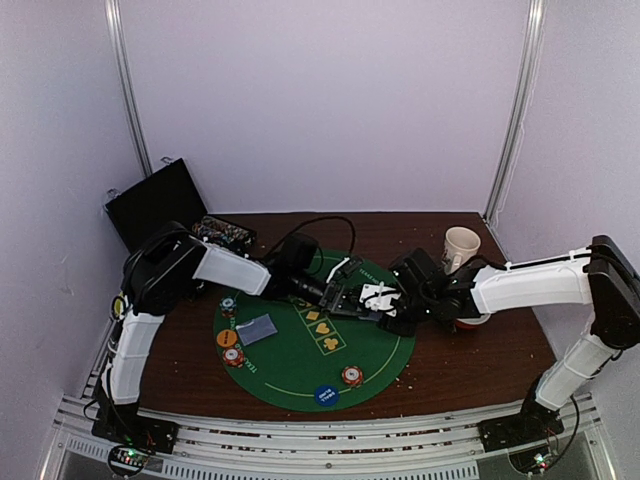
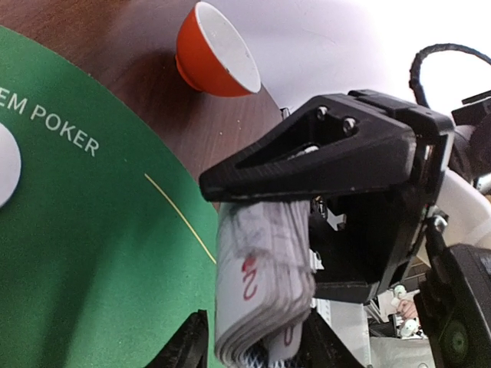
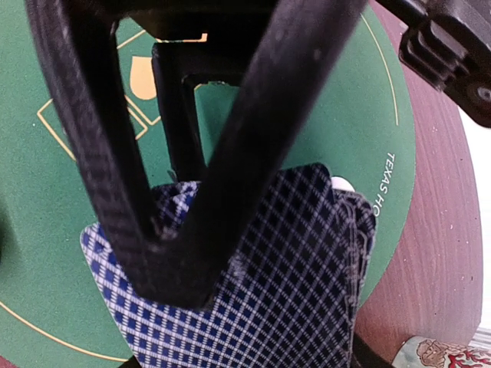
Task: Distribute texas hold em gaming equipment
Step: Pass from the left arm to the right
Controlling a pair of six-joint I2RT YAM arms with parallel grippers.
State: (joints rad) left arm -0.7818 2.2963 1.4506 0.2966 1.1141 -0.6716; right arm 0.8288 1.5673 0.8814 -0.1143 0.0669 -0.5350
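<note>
Both grippers meet over the right part of the green poker mat [image 1: 300, 362] at one deck of playing cards [image 2: 261, 276]. My left gripper [image 2: 253, 349] stands open around the deck's lower end, with a gap showing beside one finger. My right gripper [image 1: 385, 303] is shut on the deck; its black finger [image 2: 322, 146] clamps the upper end. The right wrist view shows the deck's blue-checked back [image 3: 307, 276] behind the left gripper's finger [image 3: 230, 153]. A few grey-backed cards [image 1: 258, 328] lie on the mat. Chip stacks [image 1: 351, 375], a blue disc [image 1: 326, 395] and an orange disc [image 1: 227, 338] sit near its rim.
A beige mug [image 1: 461, 247] stands at the back right. The red-and-white bowl [image 2: 219, 54] lies beside the mat, under the right arm. An open black case [image 1: 155, 205] with a chip tray [image 1: 222, 233] sits at the back left. A white disc [image 2: 6, 165] lies on the mat.
</note>
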